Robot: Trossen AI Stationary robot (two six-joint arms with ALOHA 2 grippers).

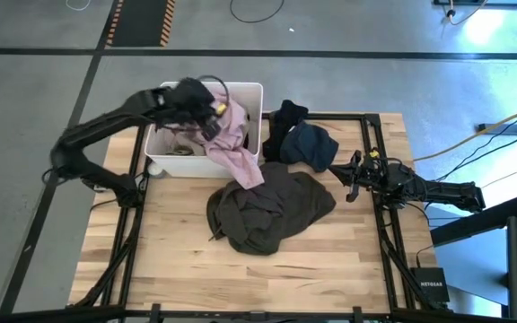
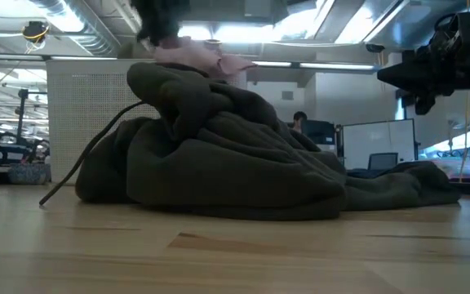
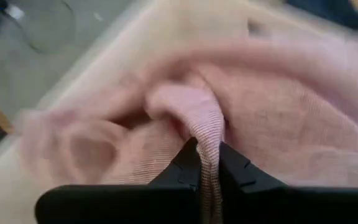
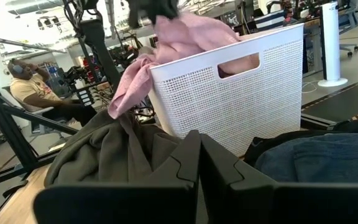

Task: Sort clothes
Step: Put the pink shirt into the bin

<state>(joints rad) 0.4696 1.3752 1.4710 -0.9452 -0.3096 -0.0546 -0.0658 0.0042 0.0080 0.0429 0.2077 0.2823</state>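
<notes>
Seen from above, the left gripper (image 1: 212, 115) hung over the white tub (image 1: 251, 93) at about eleven o'clock from the table's middle, its fingers (image 3: 188, 163) clamped on a fold of the pale pink garment (image 1: 237, 144). That garment spilled over the tub's near right corner, its tail hanging down to touch the dark olive-grey garment (image 1: 267, 208) below. Inside the tub, a beige-grey piece (image 1: 184, 149) lay on the floor near the front wall.

The wooden table (image 1: 178, 260) showed bare board along its whole six o'clock edge and at its seven and five o'clock corners; the widest open stretch lay in front of the olive heap. The heap itself sat at the centre, a thin drawstring (image 2: 80, 167) trailing off toward the left in the low view.

At one o'clock, the black garment (image 1: 284, 121) and the navy blue garment (image 1: 313, 145) lay touching, just beside the tub's right wall and close to the table's far edge. The navy one met the olive heap's upper rim.

At three o'clock, the right gripper (image 1: 350, 178) hovered near the table's right edge, fingers pressed together and empty, just beside the navy cloth. In its wrist view a seated person (image 4: 33, 87) showed in the room beyond the table.
</notes>
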